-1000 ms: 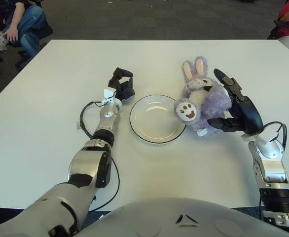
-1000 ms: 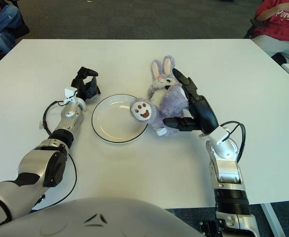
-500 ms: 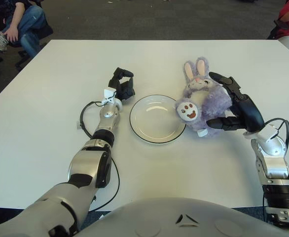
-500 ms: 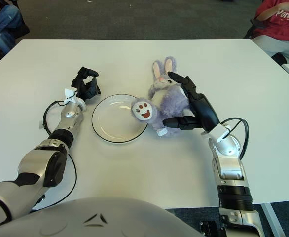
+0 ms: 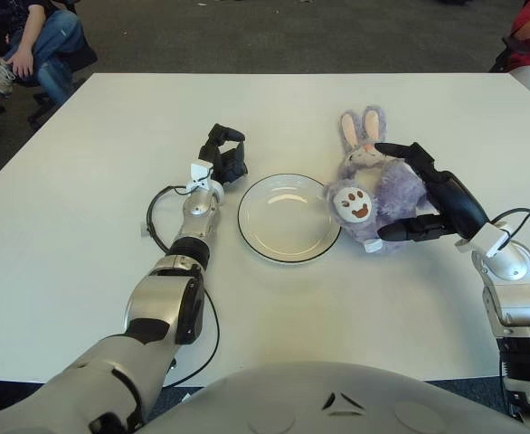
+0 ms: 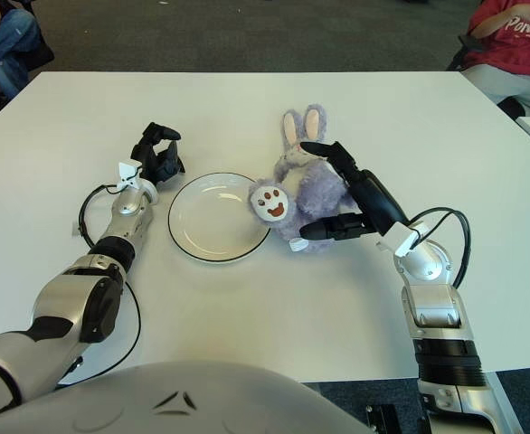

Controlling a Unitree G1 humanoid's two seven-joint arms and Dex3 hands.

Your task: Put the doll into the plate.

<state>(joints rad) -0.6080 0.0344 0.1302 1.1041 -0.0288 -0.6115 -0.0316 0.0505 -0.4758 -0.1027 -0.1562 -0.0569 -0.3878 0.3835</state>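
Fuzzy lavender plush rabbit doll (image 5: pixel 378 194) sitting on white table (image 5: pixel 84 226), just right of plate (image 5: pixel 288 217), one brown-padded paw overlapping its rim. Plate round, glossy white, thin dark edge line. Right hand (image 5: pixel 435 201) wrapping black jointed fingers (image 5: pixel 408 230) around doll's body from right, not gripping it yet. Left hand (image 5: pixel 222 155) showing left of plate, fingers curling closed, holding nothing. Black cable (image 5: pixel 156 217) looping beside left forearm.

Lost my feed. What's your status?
Right hand open around doll, right of plate. Left hand curled, idle, left of plate. Nothing blocking.
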